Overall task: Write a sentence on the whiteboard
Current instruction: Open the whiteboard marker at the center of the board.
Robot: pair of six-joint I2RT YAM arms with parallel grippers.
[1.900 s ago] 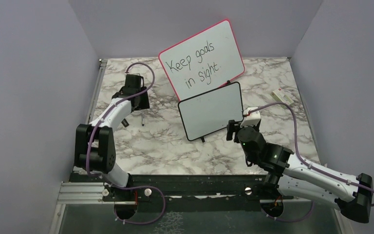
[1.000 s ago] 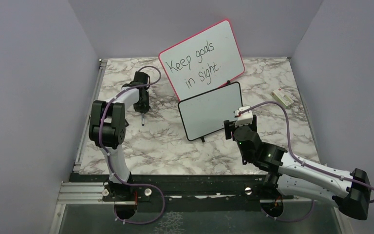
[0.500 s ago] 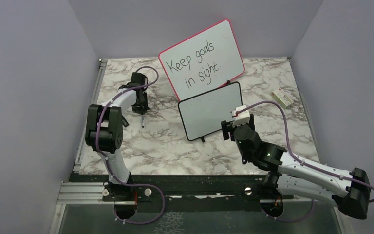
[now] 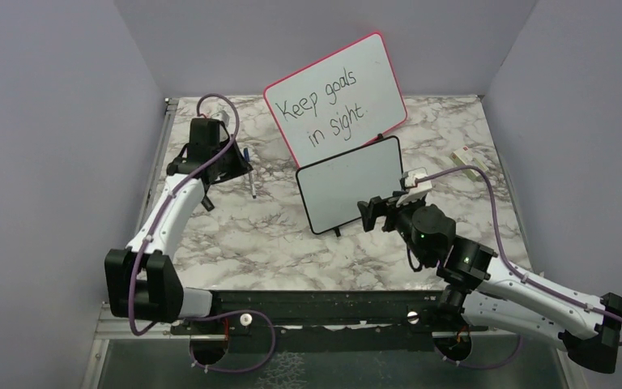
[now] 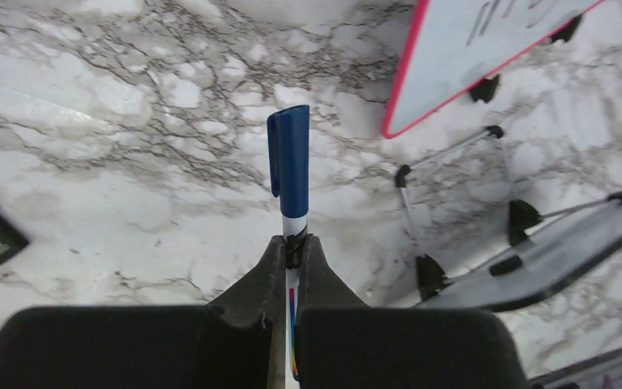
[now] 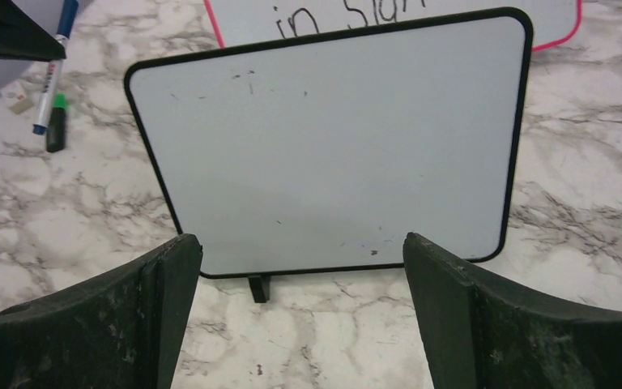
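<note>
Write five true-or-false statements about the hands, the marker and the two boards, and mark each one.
1. The left hand is shut on a marker. True.
2. The marker's blue cap is off. False: it is on.
3. The right hand grips the whiteboard. False: it is open in front of it and grips nothing.
4. The whiteboard bears no sentence. True.
5. The pink-framed board is blank. False: it reads "Keep goals in sight."

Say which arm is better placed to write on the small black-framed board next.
Left, probably: the left claw is shut on the blue-capped marker. The right claw is open and empty, facing the whiteboard. The cap must come off first.
</note>
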